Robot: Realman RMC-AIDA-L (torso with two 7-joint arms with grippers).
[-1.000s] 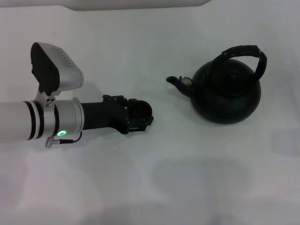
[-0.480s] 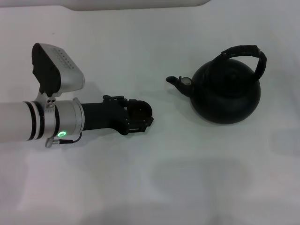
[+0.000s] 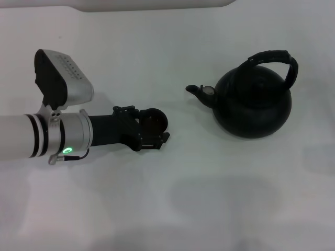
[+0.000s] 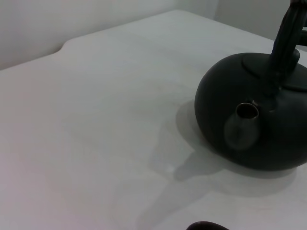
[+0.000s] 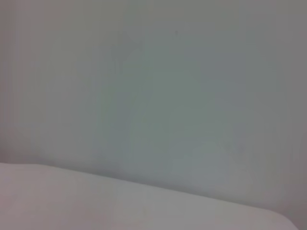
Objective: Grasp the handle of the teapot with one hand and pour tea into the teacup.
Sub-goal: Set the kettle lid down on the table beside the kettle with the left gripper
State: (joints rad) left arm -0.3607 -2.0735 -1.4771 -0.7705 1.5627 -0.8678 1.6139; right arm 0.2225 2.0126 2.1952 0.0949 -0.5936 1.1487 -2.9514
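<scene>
- The white worktop [image 3: 172,209] is the biggest thing here, filling the head view; its far edge runs along the top, with a pale wall behind it in the left wrist view.
- The left arm [image 3: 31,137] comes in from the worktop's left edge, a silver tube with black bands and a little green light lit on its collar, reaching toward the middle.
- The teapot [image 3: 253,102] sits on the right half of the worktop, a bit toward the far edge. Round, squat, black, upright, and nothing is touching it. In the left wrist view it shows up big [image 4: 254,115].
- The handle [image 3: 274,58] arches over the top of the pot, black with a wrapped look, and it's free; no gripper is anywhere near it.
- The left gripper [image 3: 152,128] is low over the worktop around the middle, pointing at the teapot's spout side but well apart from it. Its black fingers sit on either side of the teacup, so it looks like it's letting go of the cup, though I can't make out the actual contact.
- The spout [image 3: 199,91] points toward the left edge, at the gripper. From the wrist camera its pale-rimmed mouth [image 4: 246,111] faces straight at the lens.
- The teacup [image 3: 154,121] is a tiny dark round thing at the tip of the left gripper, between the fingers.
- The right gripper isn't visible anywhere; its wrist camera only gets a blank pale surface.
</scene>
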